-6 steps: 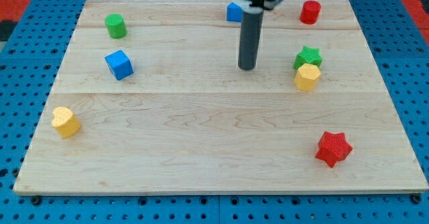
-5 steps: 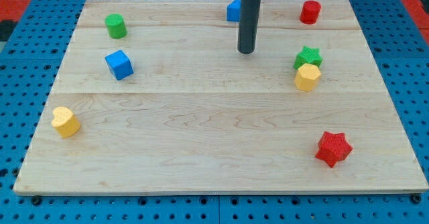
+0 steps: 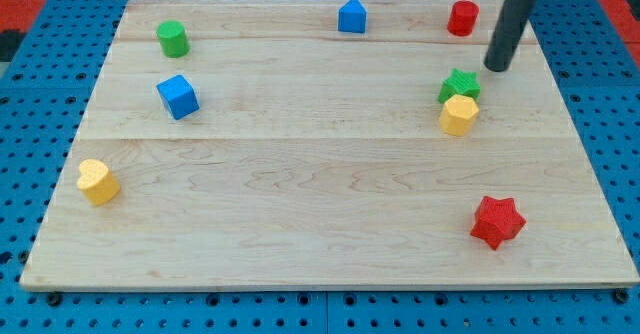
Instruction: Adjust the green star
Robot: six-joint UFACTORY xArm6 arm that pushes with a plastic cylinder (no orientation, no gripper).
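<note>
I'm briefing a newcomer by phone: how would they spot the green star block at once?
Start at the wooden board and go to its right side in the view, a little above the middle. There two blocks touch: the green star block sits just above the yellow hexagonal block. My tip is just to its upper right, apart from it; the only other green piece, a green cylinder block, is far left.
</note>
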